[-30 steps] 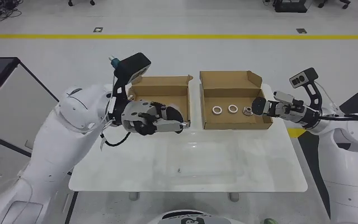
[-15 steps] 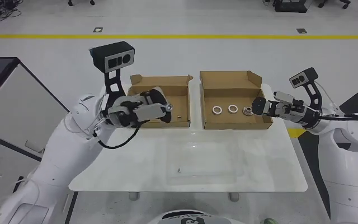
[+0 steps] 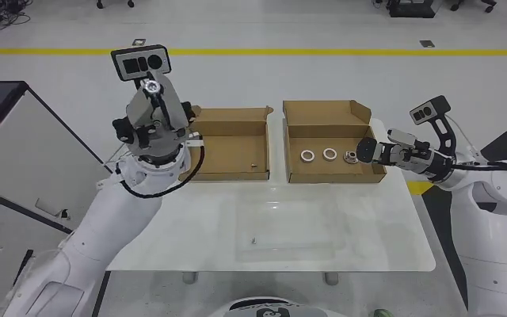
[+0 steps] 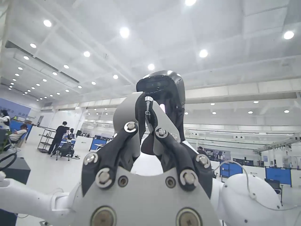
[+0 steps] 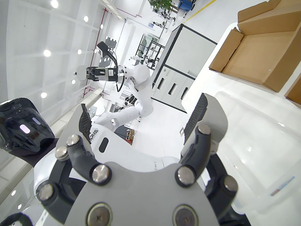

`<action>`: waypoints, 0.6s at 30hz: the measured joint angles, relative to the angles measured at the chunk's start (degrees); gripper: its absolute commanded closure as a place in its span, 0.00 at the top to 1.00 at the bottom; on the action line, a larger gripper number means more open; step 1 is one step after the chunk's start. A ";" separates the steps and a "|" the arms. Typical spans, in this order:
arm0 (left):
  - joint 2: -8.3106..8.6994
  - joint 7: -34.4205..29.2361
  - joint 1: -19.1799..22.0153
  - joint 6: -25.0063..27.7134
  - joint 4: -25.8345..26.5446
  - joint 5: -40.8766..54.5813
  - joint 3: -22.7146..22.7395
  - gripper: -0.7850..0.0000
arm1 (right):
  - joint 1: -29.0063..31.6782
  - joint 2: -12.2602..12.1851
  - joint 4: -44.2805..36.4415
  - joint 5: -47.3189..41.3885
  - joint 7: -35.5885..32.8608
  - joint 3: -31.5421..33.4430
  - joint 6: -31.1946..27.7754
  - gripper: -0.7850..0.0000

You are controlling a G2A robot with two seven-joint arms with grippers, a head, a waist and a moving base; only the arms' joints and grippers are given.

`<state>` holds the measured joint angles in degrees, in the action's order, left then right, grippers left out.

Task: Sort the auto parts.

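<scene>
My left gripper (image 4: 146, 98) is shut on a small metal bolt (image 4: 147, 106) and points straight up. In the top view this gripper (image 3: 150, 85) stands raised beyond the table's left side, left of the left cardboard box (image 3: 207, 150). That box holds one small part (image 3: 252, 166). The right cardboard box (image 3: 329, 173) holds two white rings (image 3: 307, 155) and a metal bearing (image 3: 348, 156). My right gripper (image 3: 366, 150) hovers at that box's right end. Its fingers (image 5: 200, 109) stand open with nothing between them.
A clear plastic tray (image 3: 317, 238) lies on the white table (image 3: 396, 238) in front of the boxes, with a small screw (image 3: 253, 240) in it. A dark-framed cabinet (image 3: 24, 135) stands to the table's left.
My left arm has lifted away from the left box's front and swung left, and its gripper has turned upward with the bolt. The right arm has not moved.
</scene>
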<state>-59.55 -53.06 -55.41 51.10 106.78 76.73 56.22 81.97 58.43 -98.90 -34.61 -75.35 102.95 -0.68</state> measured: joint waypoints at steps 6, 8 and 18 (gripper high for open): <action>-0.76 -1.59 -0.69 -1.46 -2.27 -4.57 2.13 0.00 | 0.00 0.00 0.00 0.00 0.00 0.00 0.00 1.00; -0.82 -1.91 -0.77 -1.78 -2.95 -8.19 2.92 0.00 | 0.00 0.00 0.00 0.00 0.00 0.00 0.00 1.00; -1.05 -0.05 -2.08 -2.95 -2.23 -26.36 6.50 0.00 | 0.00 0.00 0.00 0.00 0.00 0.00 0.00 1.00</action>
<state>-60.59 -53.10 -57.49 48.15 104.55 50.36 62.73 81.97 58.43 -98.90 -34.61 -75.35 102.95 -0.68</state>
